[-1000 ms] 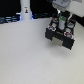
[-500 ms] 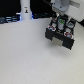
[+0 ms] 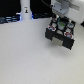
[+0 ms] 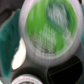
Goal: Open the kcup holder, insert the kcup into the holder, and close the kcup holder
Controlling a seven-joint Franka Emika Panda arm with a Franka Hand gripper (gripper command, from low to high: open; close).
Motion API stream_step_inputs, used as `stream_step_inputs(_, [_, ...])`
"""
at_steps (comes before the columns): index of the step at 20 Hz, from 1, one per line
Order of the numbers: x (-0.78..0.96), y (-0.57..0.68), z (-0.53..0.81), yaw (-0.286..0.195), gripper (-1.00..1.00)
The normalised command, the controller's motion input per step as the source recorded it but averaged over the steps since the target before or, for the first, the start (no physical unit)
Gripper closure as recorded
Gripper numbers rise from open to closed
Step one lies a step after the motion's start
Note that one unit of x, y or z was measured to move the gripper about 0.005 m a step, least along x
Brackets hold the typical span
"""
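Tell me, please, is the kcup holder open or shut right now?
Open: the kcup holder shows its tray of round pod tops from above, with the hand over it.

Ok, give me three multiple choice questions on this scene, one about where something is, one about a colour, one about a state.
1. Where is the kcup holder in the exterior view?
A. upper right
B. lower left
C. dead centre

2. What colour is the top of the kcup in the wrist view?
A. red
B. green
C. blue

3. The holder's tray is:
A. pulled open
B. fully shut
C. removed

Answers: 1 A, it sits at the exterior view's upper right. 2 B, a green round top fills the wrist view. 3 A, pod slots show.
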Motion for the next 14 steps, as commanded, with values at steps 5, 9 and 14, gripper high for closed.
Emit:
stream_step_inputs(5, [0.21,0.03,0.39,0.078,-1.00])
stream_step_inputs(9, [0.35,-0.23,0.61,0.055,-1.00])
stream_step_inputs(14, [0.49,-0.41,0.56,0.043,-1.00])
